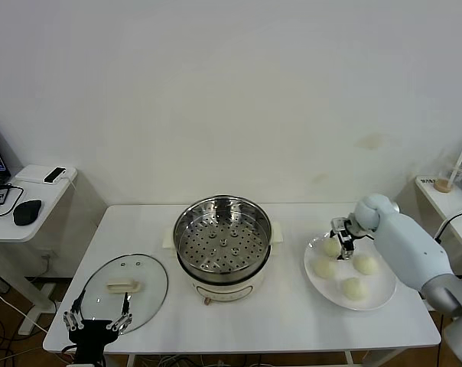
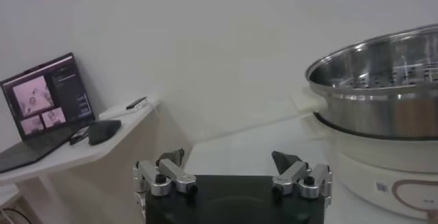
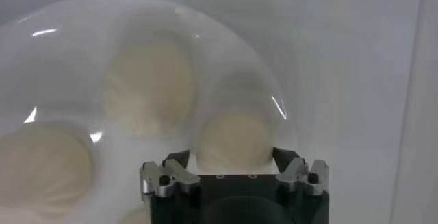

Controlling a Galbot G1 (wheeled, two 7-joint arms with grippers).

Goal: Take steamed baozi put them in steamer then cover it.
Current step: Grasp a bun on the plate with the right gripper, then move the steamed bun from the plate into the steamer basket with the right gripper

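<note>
Several cream-white baozi lie on a white plate [image 1: 385, 295] at the table's right. My right gripper [image 1: 340, 246] is lowered over the far-left baozi [image 1: 330, 248]. In the right wrist view its open jaws [image 3: 231, 155] straddle that baozi [image 3: 236, 136], with a finger close on each side. Other baozi [image 1: 364, 264] rest near it. The steel steamer [image 1: 222, 237] stands empty at the table's middle on its white base. The glass cover [image 1: 128, 284] lies flat at the front left. My left gripper [image 1: 101, 307] hangs open at the cover's near edge, holding nothing.
A low side table [image 1: 32, 200] with a mouse and laptop stands to the left. A shelf with a plastic cup [image 1: 453, 176] stands at the far right. The steamer [image 2: 383, 88] rises well to the right of the left gripper [image 2: 229, 158]. Bare tabletop lies in front of the steamer.
</note>
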